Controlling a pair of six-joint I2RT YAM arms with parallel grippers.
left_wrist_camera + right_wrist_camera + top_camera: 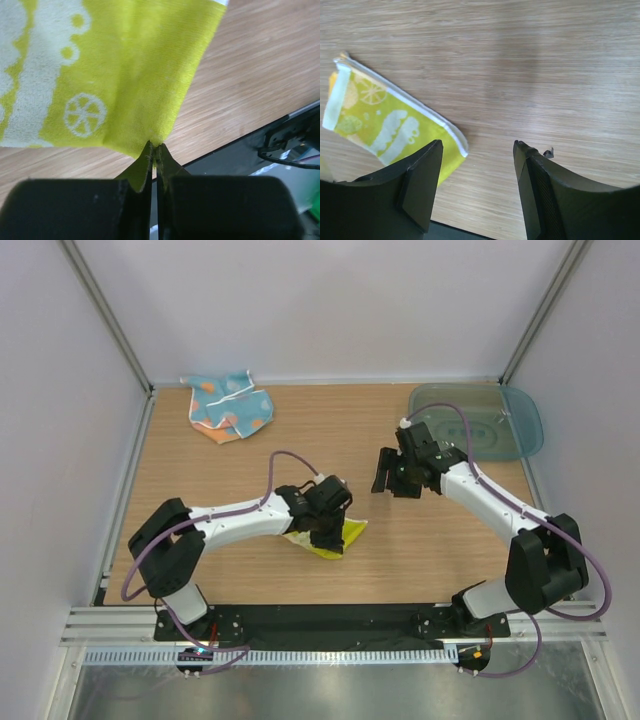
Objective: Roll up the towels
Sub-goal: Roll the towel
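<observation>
My left pincer (pixel 155 148) is clenched on an edge of the yellow towel (pixel 135 70), which lies bunched on the bench (pixel 420 550) toward its near side, just ahead of the left arm. The right pincer (pixel 477 150) hangs released over bare wood beside the towel's white-hemmed end, grasping nothing. The blue towel (pixel 230 408) sits crumpled at the far-left corner, well apart. To roll well, I judge the cloth wants spreading flat first, with the 2 pincers on neighbouring corners. Then I'd turn it evenly, so the roll doesn't skew.
</observation>
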